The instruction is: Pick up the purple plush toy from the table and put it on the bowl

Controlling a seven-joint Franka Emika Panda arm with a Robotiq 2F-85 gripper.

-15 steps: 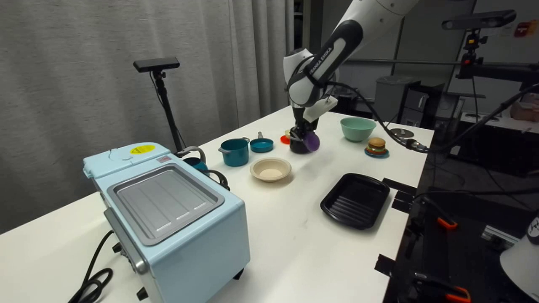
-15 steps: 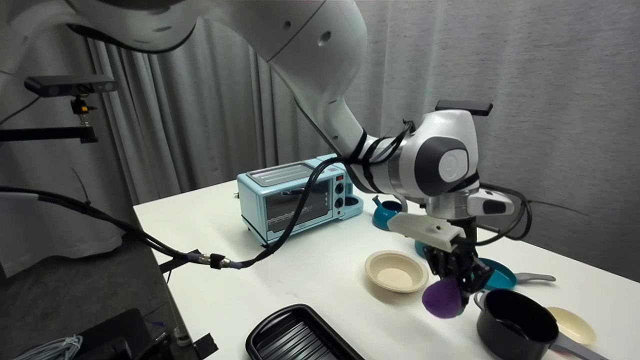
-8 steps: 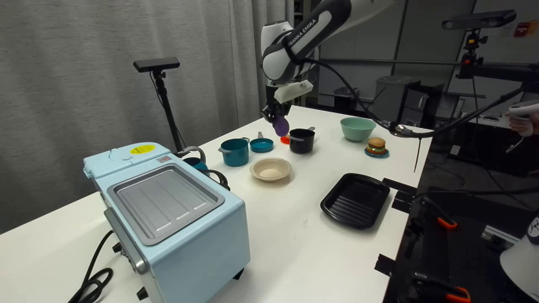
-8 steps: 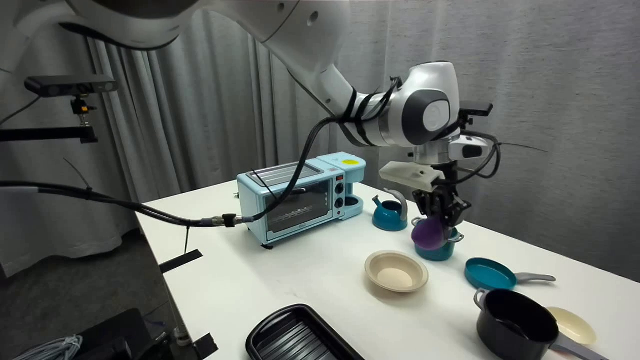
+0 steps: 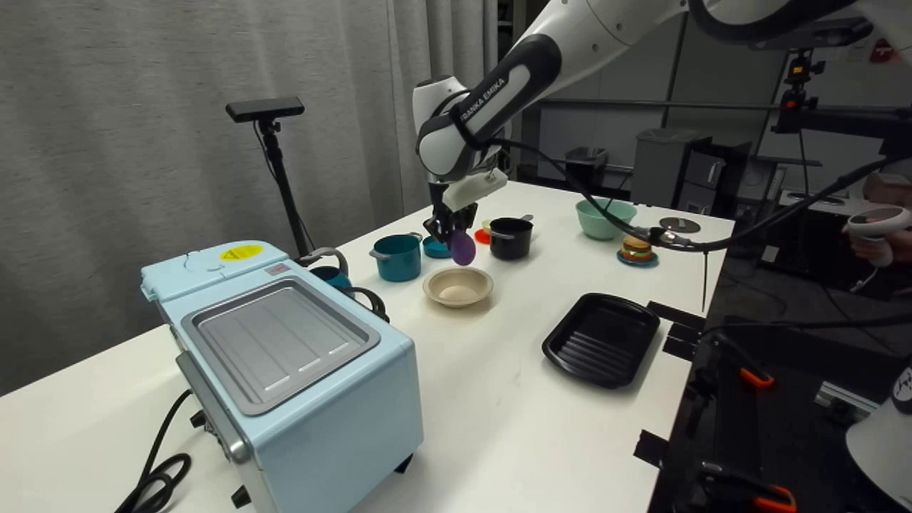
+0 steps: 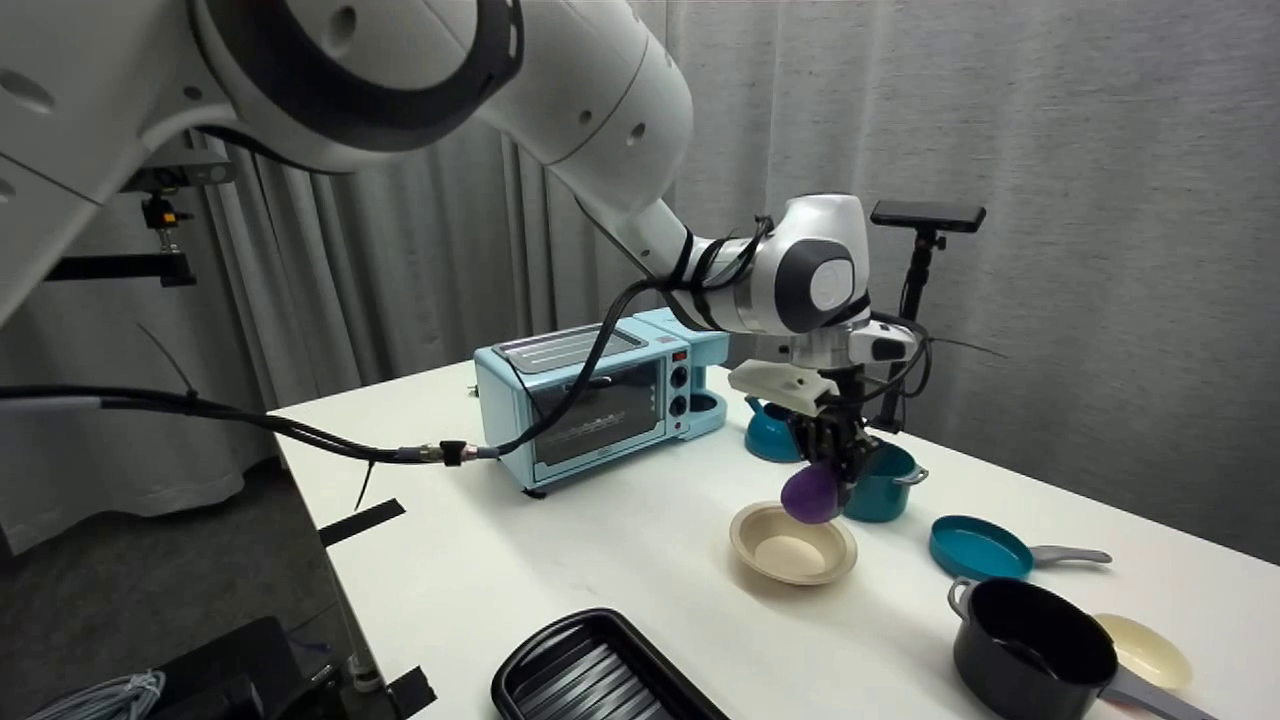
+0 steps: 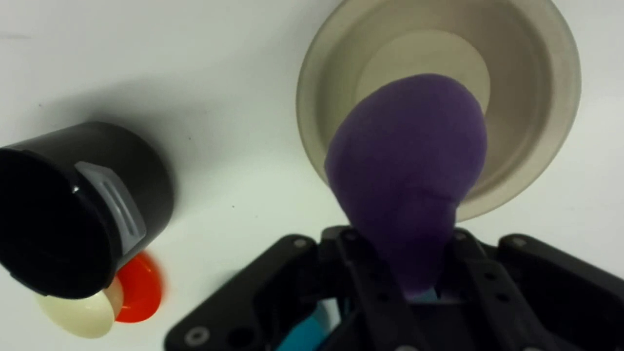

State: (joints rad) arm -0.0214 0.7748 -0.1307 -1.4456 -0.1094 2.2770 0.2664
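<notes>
- Purple plush toy (image 7: 407, 146), pinched by its narrow end in the gripper (image 7: 402, 248), jaws pressing in from both sides; the rounder end bulges out past the tips.
- Cream-beige bowl (image 5: 458, 293), set on the white table (image 5: 513, 427). The toy hangs at its far edge in both exterior views, and in the wrist view it covers part of the bowl's pale floor and rim.
- Black pot (image 5: 510, 246), in an exterior view right of the bowl and farther off; its inside is too dark to read.
- Pale yellow dish (image 6: 1140, 650), just beside the black pot, with a red-orange piece (image 7: 141, 292) close by it.
- Teal pot (image 5: 399, 262), in an exterior view left of the bowl and farther off; its contents cannot be made out.
- Blue frying pan (image 6: 980, 550), near the black pot, its flat blue bottom showing.
- Small blue plate (image 5: 639, 263), far right in an exterior view, carrying a toy burger (image 5: 635, 246); a mint-green bowl (image 5: 597, 226) stands just beyond.
- Black ridged tray (image 5: 602, 342), near right of the bowl there, grooves showing.
- Light-blue toaster oven (image 5: 356, 427), near left, with a grey tray (image 5: 285, 342) on top.
</notes>
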